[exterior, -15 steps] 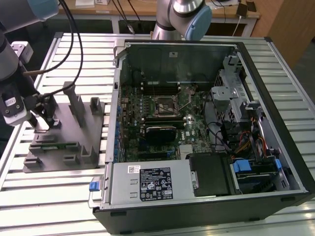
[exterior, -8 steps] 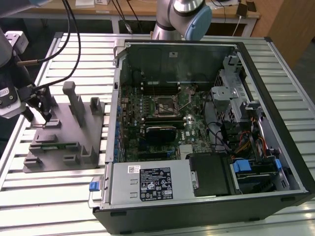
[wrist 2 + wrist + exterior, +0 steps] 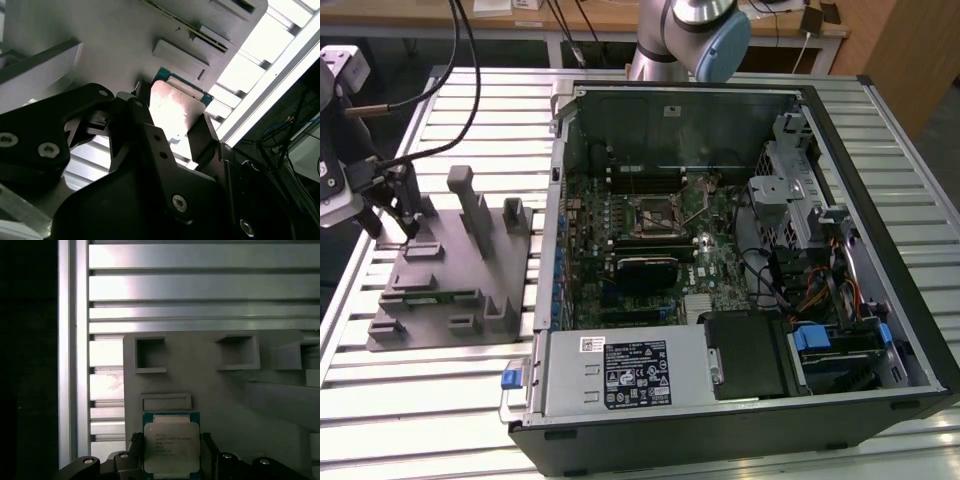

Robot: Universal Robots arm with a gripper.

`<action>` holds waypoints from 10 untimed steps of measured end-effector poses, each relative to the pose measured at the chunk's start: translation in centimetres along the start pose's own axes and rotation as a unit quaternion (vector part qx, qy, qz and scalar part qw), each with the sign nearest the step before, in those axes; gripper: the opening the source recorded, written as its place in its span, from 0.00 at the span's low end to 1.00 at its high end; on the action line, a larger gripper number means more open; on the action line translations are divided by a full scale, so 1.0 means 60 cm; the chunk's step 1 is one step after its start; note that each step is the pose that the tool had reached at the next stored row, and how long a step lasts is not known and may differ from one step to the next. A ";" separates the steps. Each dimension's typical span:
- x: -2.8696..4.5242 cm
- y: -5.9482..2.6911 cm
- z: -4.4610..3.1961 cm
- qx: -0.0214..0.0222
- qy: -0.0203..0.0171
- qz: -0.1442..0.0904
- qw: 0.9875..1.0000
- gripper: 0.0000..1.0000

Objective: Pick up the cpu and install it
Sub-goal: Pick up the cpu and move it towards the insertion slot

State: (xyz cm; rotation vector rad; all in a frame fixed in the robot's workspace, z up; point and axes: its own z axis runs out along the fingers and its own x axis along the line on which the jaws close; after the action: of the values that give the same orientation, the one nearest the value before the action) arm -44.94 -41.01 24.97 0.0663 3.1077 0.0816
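Gripper (image 3: 392, 225) clamped on the cpu (image 3: 171, 446), just above the grey fixture (image 3: 460, 290).
From the exterior view it hangs at nine o'clock from the open computer case (image 3: 720, 440); the pickup looks made, while seating the chip in the empty motherboard socket (image 3: 655, 212) remains.

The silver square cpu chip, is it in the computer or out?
Out: the silver square cpu chip sits in the gripper at the grey plastic fixture.
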 end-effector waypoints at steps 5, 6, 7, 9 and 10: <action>-0.001 0.001 -0.023 0.000 0.000 0.000 1.000 0.54; -0.001 0.001 -0.028 0.000 0.000 0.000 1.000 0.54; -0.001 0.002 -0.034 0.000 0.000 0.000 1.000 0.54; -0.001 0.002 -0.045 0.000 0.000 0.000 1.000 0.54; -0.002 0.003 -0.050 0.000 0.000 0.000 1.000 0.54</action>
State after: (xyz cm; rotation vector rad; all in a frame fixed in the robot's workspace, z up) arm -44.94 -41.01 28.00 0.0663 3.1074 0.0814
